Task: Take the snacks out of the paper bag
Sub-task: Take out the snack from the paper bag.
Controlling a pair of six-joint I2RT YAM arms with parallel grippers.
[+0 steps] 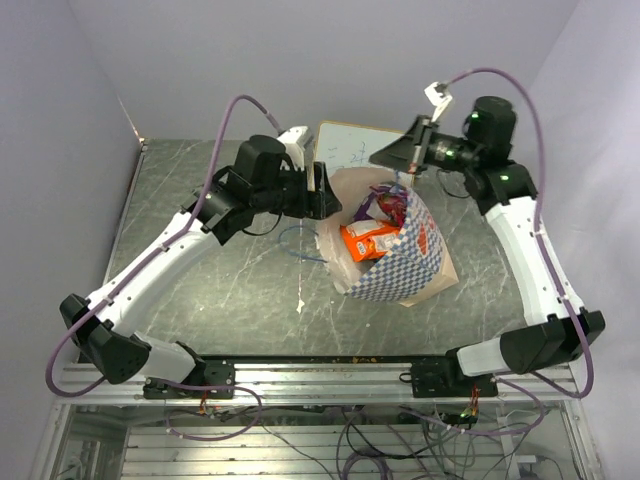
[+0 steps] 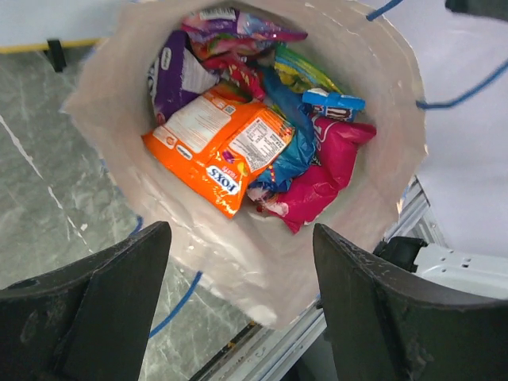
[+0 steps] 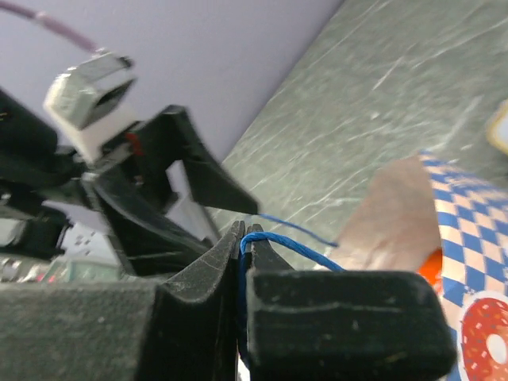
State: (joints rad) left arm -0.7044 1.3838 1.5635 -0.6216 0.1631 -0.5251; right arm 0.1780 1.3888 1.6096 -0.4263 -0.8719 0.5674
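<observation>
Above the open mouth of the paper bag point(image 1: 398, 272) the left gripper point(image 2: 238, 317) hangs empty, jaws spread wide. Inside the bag lie the snacks point(image 2: 230, 143), an orange packet topmost. At the bag's far rim the right gripper point(image 3: 244, 234) pinches its blue cord handle point(image 3: 294, 246); a white signboard point(image 1: 345, 143) stands behind.

Only thing we can actually read is "FOX'S", blue letters on a white patch on the orange packet point(image 2: 214, 147) in the paper bag point(image 2: 254, 266). Its fine print is too small for us, and the white signboard point(image 1: 350, 145) scribbles are illegible too.
</observation>
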